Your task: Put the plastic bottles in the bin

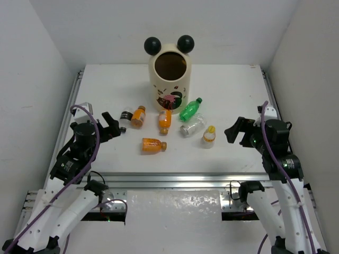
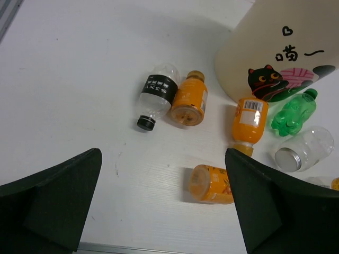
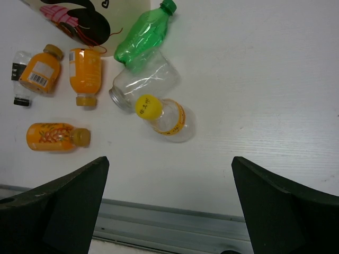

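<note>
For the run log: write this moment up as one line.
left tool: open, empty | right tool: open, empty | bottles: seven on table, none held | bin: upright

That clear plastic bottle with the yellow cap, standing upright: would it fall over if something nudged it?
Probably. The clear plastic bottle with the yellow cap stands upright and looks empty, so it is likely light and tips easily. Its round body would probably roll once down.
</note>
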